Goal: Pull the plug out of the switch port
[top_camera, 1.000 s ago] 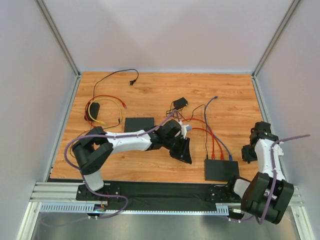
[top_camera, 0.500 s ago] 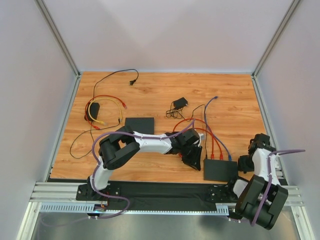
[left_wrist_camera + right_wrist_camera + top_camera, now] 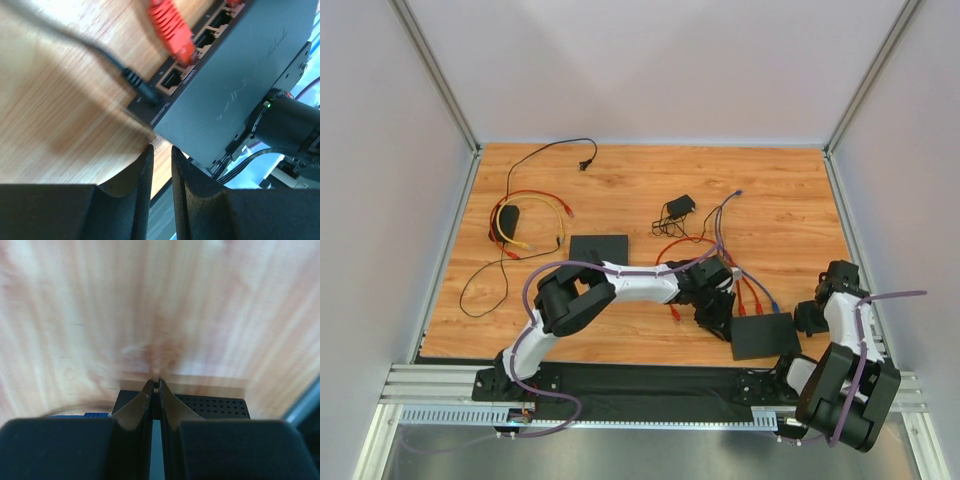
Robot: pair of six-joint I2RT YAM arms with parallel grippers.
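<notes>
Red plug [image 3: 171, 30] in switch [image 3: 235, 85] edge, left tool [image 3: 161, 150] beside

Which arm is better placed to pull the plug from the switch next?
Left. The left pincer faces the switch port row, red plug just ahead. The right pincer is shut beside its vented side.

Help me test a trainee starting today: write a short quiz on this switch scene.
1. True or false: a red plug is seated in the switch.
2. What colour is the cable in the switch's corner jack?
3. What sits between the fingers of the left gripper? A) the red plug B) the cable C) nothing
Key: 1 true; 2 black; 3 C.
</notes>
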